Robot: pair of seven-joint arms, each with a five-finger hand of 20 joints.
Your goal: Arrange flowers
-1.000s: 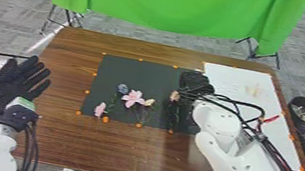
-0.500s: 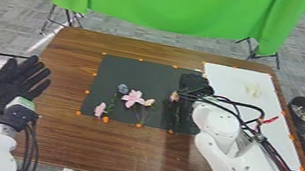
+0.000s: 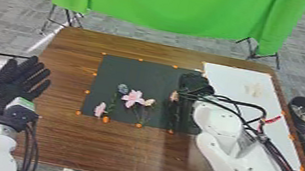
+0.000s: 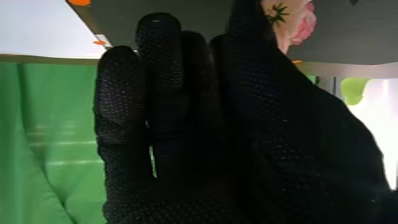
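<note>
My right hand [image 3: 194, 83] was found over the right part of the black mat [image 3: 138, 68], fingers straight and pressed together. A pale pink flower [image 4: 298, 22] lay beside it, partly behind a digit in the wrist view; contact could not be confirmed. Left of it on the mat lay a large pink flower [image 3: 133, 99], a blue flower [image 3: 122, 88] and a small pink flower [image 3: 99, 109]. My left hand [image 3: 19, 79] was spread at the table's left edge. I judged the step to be placing or straightening the rightmost flower. The next move called for checking its stem, then lifting clear without dragging the bloom.
</note>
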